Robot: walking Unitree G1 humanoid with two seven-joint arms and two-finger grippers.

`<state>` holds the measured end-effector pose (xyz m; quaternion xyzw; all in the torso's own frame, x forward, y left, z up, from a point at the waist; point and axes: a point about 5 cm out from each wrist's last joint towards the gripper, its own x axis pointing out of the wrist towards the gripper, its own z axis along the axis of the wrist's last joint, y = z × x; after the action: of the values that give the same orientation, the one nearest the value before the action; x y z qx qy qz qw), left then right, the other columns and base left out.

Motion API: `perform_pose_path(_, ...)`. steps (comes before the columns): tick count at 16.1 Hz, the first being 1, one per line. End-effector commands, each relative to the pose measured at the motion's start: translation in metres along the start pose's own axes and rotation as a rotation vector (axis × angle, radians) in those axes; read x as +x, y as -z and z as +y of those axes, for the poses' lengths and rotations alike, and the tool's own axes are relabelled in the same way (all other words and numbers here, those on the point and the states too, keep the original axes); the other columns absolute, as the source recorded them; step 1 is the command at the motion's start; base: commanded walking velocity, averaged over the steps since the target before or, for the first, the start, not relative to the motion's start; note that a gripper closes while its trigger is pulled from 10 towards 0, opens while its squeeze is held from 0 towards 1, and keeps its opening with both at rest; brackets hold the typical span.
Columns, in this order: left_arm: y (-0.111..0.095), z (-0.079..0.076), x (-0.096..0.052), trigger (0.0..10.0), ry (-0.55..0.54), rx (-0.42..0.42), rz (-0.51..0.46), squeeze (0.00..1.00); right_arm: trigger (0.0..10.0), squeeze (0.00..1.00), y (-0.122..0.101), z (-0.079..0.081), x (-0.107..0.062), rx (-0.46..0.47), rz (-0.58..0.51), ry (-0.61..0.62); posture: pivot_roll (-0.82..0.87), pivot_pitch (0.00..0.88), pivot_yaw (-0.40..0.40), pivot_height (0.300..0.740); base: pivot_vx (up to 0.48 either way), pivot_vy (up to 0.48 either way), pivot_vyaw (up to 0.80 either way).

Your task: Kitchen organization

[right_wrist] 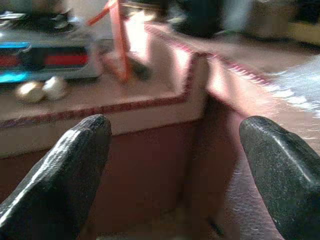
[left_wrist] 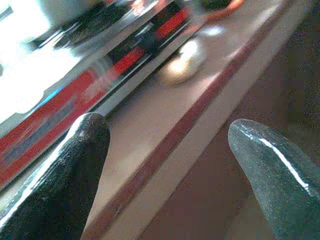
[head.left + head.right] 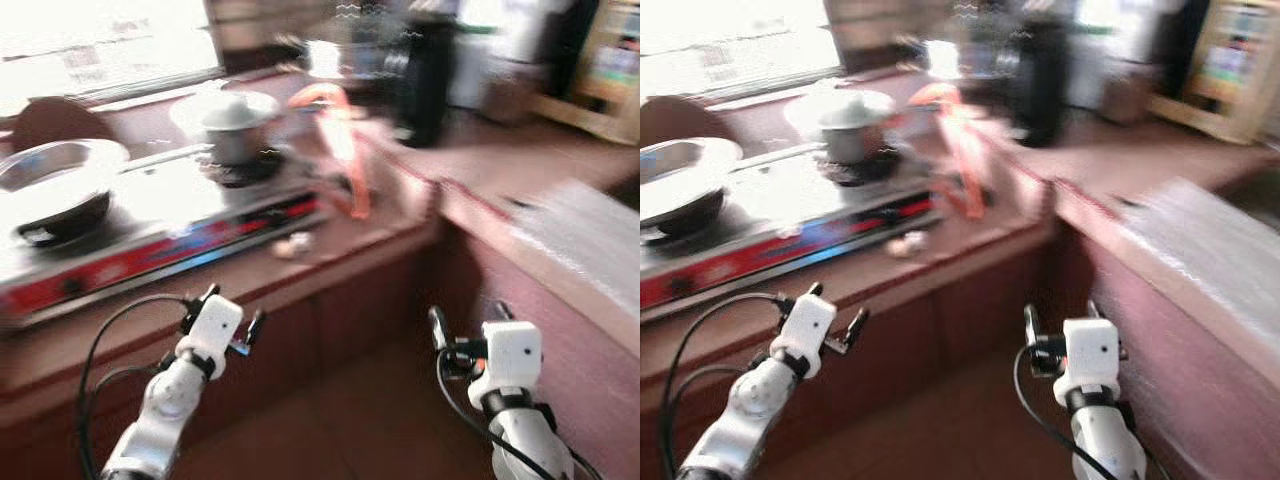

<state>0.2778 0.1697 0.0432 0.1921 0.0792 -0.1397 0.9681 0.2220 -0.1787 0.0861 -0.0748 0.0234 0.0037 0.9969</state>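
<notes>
Both grippers hang spread and empty just short of the counter point(image 3: 350, 250) front edge, held low as if in approach, nothing yet chosen. The left gripper point(image 3: 225, 320) points at the stove point(image 3: 150, 225) along the counter's front, where two small pale lumps point(image 3: 293, 243) lie just beside the stove's front. The right gripper point(image 3: 465, 325) faces the counter's inner corner. The pot point(image 3: 230, 125) and pan point(image 3: 55, 190) sit on burners, likely left from cooking.

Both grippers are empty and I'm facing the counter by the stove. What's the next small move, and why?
Probably hold still a moment, then ease the left gripper toward the small pale objects on the counter in front of the stove. The head views are blurred, so the camera is moving. Both the left and the right gripper are open, low, short of the counter edge.
</notes>
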Motion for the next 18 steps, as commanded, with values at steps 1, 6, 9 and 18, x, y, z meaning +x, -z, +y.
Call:
perform_pose_path(1, 0.018, -0.001, -0.005, 10.0, -0.017, 0.001, 0.070, 0.00, 10.0, 1.00, 0.014, 0.002, -0.002, 0.005, 0.042, -0.012, -0.02, 0.000, 0.027, 0.740, 0.000, 0.000, 0.80)
perform_pose_path(6, 0.093, -0.010, -0.033, 10.0, -0.077, -0.123, 0.468, 0.00, 10.0, 1.00, 0.079, 0.014, -0.007, -0.024, 0.269, -0.117, 0.00, 0.000, -0.011, 0.740, 0.000, 0.000, 0.80)
perform_pose_path(9, 0.120, -0.027, -0.057, 10.0, 0.023, -0.113, 0.638, 0.00, 10.0, 1.00, 0.126, 0.012, -0.022, -0.009, 0.480, -0.138, 0.02, 0.000, -0.033, 0.740, 0.000, 0.000, 0.80)
perform_pose_path(18, 0.138, -0.029, -0.071, 10.0, 0.012, -0.154, 0.854, 0.00, 10.0, 1.00, 0.182, 0.013, -0.063, 0.258, 0.881, 0.019, 0.07, 0.000, -0.049, 0.740, 0.000, 0.000, 0.62)
